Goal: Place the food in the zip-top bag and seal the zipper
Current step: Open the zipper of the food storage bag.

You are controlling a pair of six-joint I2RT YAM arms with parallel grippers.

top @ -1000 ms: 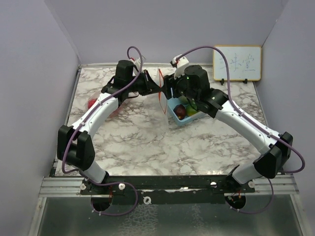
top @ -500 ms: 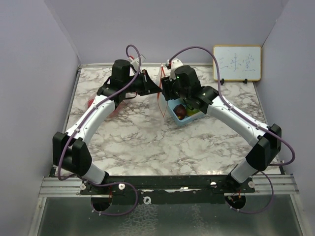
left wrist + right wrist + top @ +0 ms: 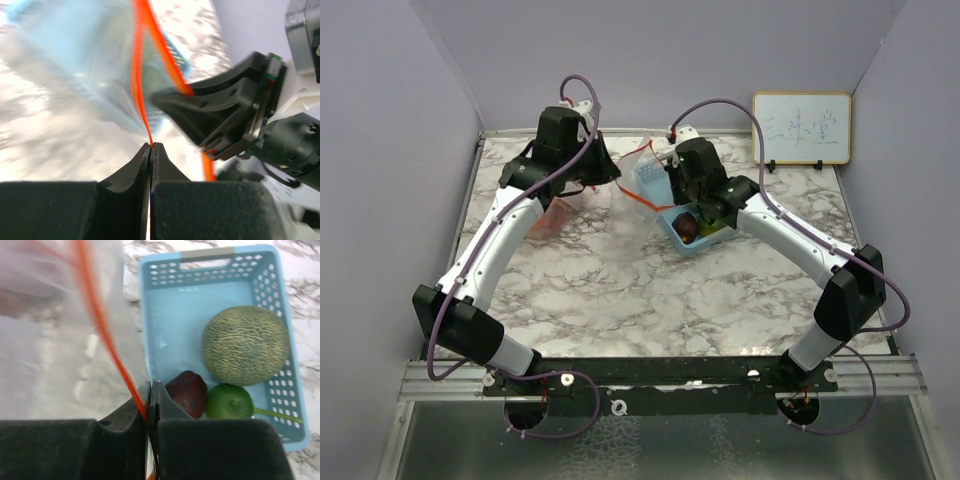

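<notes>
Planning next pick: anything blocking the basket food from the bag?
Nothing covers the melon, dark fruit or green fruit in the basket. But left gripper and right gripper are both shut on the bag's orange zipper, so neither is free.

The zip-top bag is thin, cloudy-clear plastic film with a glossy orange zipper strip, the basket smooth perforated pale-blue plastic, the melon matt and rough-netted, the green fruit and dark red fruit smooth, faintly shiny.

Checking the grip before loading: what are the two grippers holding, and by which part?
Both hold the bag: left gripper and right gripper each pinch its orange zipper strip.
</notes>
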